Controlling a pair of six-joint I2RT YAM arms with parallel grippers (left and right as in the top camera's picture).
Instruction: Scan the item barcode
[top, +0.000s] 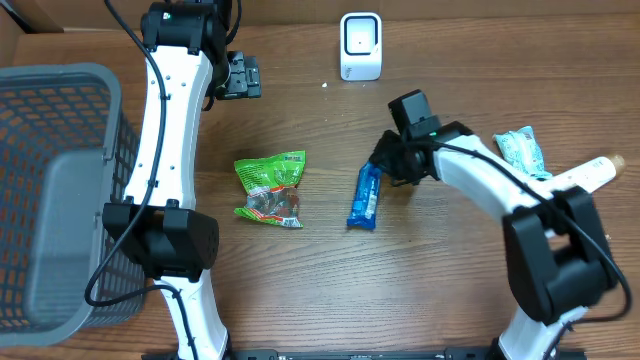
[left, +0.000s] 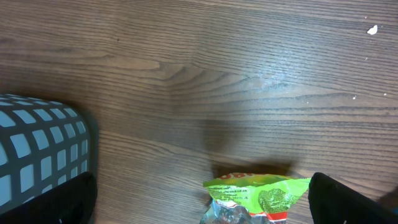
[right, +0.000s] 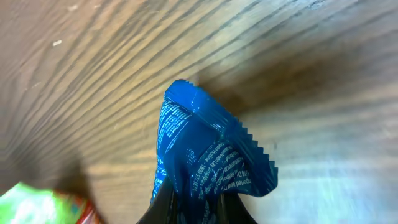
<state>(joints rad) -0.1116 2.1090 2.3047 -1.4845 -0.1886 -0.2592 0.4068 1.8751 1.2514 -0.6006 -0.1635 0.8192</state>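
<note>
Right claw (top: 388, 160) is clenched on the blue bar wrapper (top: 366, 197), pinching its upper end; from the wrist camera the crimped, saw-toothed edge of that wrapper pokes up between the dark fingers (right: 163, 211), white print showing on the blue foil; whether the far end rests on the surface (top: 450, 300) I cannot tell. From above, the wrapper sits mid-surface, running down and slightly left from the claw; the green snack packet (top: 270, 188) lies flat well to its left, apart from it. The white scanner (top: 360, 45) stands at the far edge, up beyond the wrapper and well clear of it. Over on the other side, the left claw (top: 240, 76) hangs released, spread wide and holding nothing; its wrist view catches the top of the green packet and a corner of the grey basket (top: 60, 110). By the right arm's elbow, a teal-and-white packet (top: 522, 150) lies just beside a cream tube (top: 590, 172).
</note>
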